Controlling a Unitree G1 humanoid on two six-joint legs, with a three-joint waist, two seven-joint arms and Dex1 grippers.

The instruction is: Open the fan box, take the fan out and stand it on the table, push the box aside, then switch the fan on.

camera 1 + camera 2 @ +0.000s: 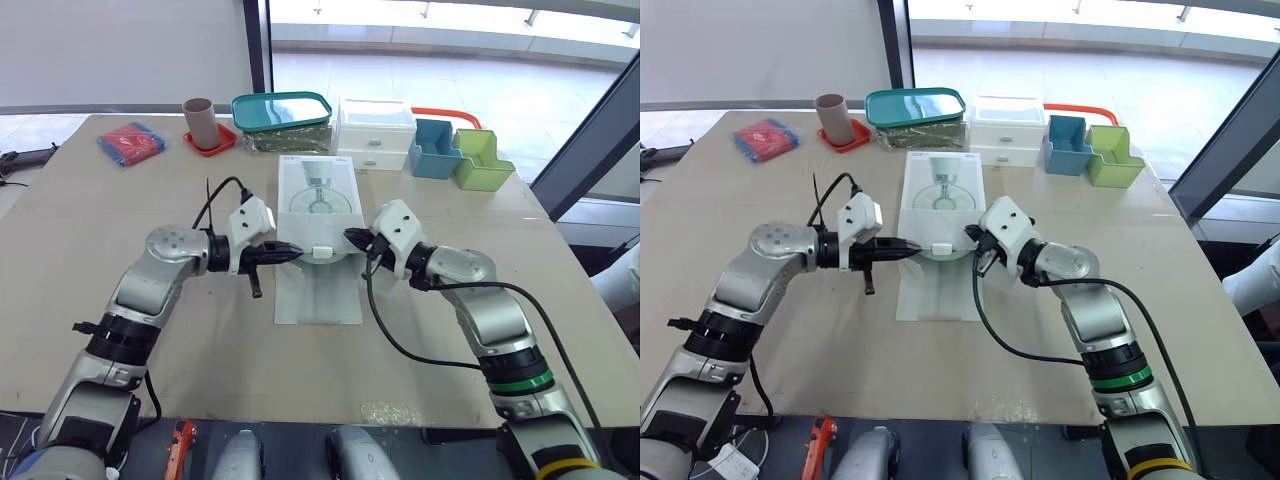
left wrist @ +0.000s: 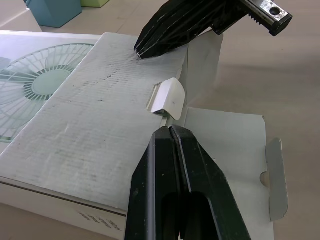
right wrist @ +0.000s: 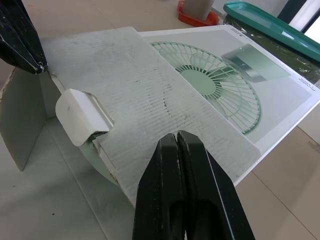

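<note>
The white fan box, printed with a green fan, lies flat mid-table. Its near end flap is folded out onto the table toward me. An inner cardboard flap is folded back on top of the box, with a small white tab curled up at its edge. A pale green rim peeks out under that flap. My left gripper is shut, its tip at the left of the tab. My right gripper is shut too, its tip resting on the flap's right edge. Neither holds anything.
Along the far edge stand a red packet, a brown cup on a red coaster, a teal-lidded tray, a white drawer unit, and blue and green bins. Bare table lies on both sides of the box.
</note>
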